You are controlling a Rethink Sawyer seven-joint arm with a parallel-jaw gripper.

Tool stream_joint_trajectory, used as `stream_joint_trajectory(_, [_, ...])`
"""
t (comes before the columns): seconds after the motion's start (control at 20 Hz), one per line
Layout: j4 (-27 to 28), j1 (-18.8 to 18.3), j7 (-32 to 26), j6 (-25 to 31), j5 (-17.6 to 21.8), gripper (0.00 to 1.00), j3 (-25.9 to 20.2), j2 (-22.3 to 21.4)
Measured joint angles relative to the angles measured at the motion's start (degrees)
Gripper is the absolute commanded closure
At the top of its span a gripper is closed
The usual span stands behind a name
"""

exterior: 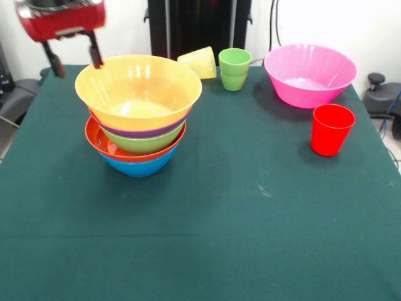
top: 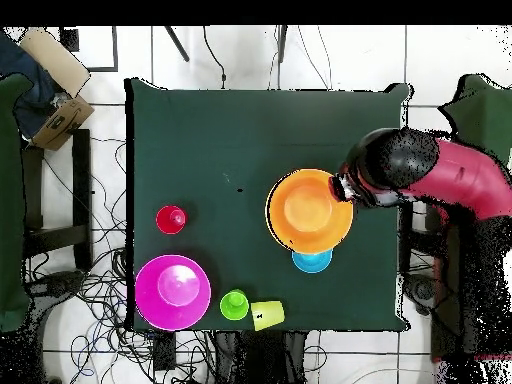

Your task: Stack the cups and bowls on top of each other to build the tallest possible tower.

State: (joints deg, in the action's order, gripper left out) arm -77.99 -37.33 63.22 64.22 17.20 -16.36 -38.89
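The tower (exterior: 139, 122) stands left of centre: a large yellow-orange bowl (exterior: 138, 88) on top, then purple, green and red-orange rims, and a blue bowl (exterior: 138, 167) at the bottom. It also shows in the overhead view (top: 309, 210). My gripper (exterior: 74, 61) hangs open and empty just beyond the top bowl's far left rim, one finger (exterior: 95, 58) close to it. In the overhead view the gripper (top: 347, 187) is at the tower's right edge. The pink bowl (exterior: 309, 74), red cup (exterior: 331, 128) and green cup (exterior: 234, 68) stand alone. The yellow cup (exterior: 199, 61) lies on its side. No small blue bowl shows separately.
The dark green table (exterior: 207, 238) ends close behind the cups. In the overhead view the pink bowl (top: 173, 292), green cup (top: 234, 304) and yellow cup (top: 267, 315) sit along the bottom edge, and the red cup (top: 171, 219) sits further in.
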Motion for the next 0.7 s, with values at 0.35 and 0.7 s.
stream_joint_trajectory(0.35, [3.57,7.02,2.23,9.78,1.42,0.0,2.78,0.85])
stream_joint_trajectory(0.7, [8.57,8.64,2.23,22.07,5.18,0.0,3.4,-1.82])
